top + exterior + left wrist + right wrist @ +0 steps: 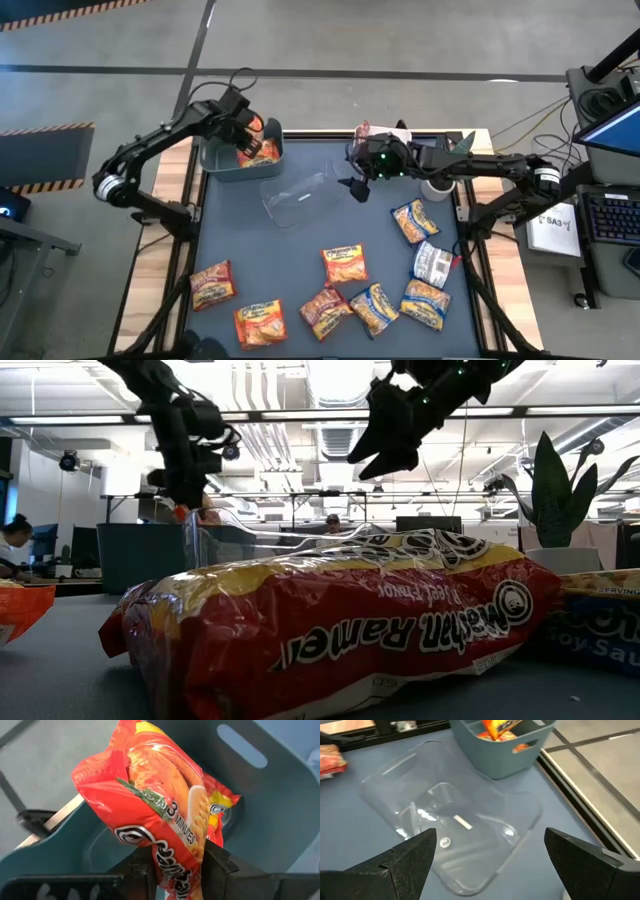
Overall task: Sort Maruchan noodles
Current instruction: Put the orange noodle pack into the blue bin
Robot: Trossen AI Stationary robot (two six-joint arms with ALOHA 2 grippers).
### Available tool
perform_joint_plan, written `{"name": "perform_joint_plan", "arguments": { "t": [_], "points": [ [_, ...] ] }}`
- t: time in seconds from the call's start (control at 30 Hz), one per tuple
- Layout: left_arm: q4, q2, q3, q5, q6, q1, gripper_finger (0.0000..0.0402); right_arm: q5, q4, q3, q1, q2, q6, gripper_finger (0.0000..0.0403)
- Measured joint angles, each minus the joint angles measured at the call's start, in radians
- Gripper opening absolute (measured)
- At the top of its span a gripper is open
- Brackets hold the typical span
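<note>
A dark blue-grey surface (300, 250) fills the middle of the overhead view, with wooden strips along its left and right edges and grey floor beyond.

The left arm reaches from the left edge toward the far left corner, bent at the elbow, its gripper (243, 140) pointing down over a teal bin (222, 165). Its jaws are clamped on an orange noodle packet (160, 815), which hangs above the bin's inside; another orange packet (220, 807) lies in the bin beneath it.

The right arm stretches in from the right edge along the far side, nearly level. Its gripper (362, 180) hovers above the surface with jaws spread wide and nothing between them, just beside a clear bin (300, 198) that lies near the centre, next to the teal bin.

A white tub (437, 188) sits near the right edge under the right arm.

The remaining noodle packets are scattered over the near half: one orange packet (212, 284) at the left, another (260, 322) near the front edge, one (344, 264) in the middle, a dark red one (324, 310) close by, and blue-yellow ones (414, 221) toward the right. Open surface lies between the clear bin and these packets.
</note>
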Motion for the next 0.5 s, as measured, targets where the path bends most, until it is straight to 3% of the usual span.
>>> {"name": "perform_joint_plan", "arguments": {
  "t": [0.27,0.5],
  "points": [
    [0.002,0.122,0.069,0.089,0.017,-0.001,0.0086,-0.003,-0.012,0.0,-0.03,0.0,0.001,0.0359],
    [0.022,0.138,0.03,0.14,-0.003,-0.001,0.0086,-0.004,-0.044,0.0,-0.03,0.001,0.01,0.0358]
  ]
}}
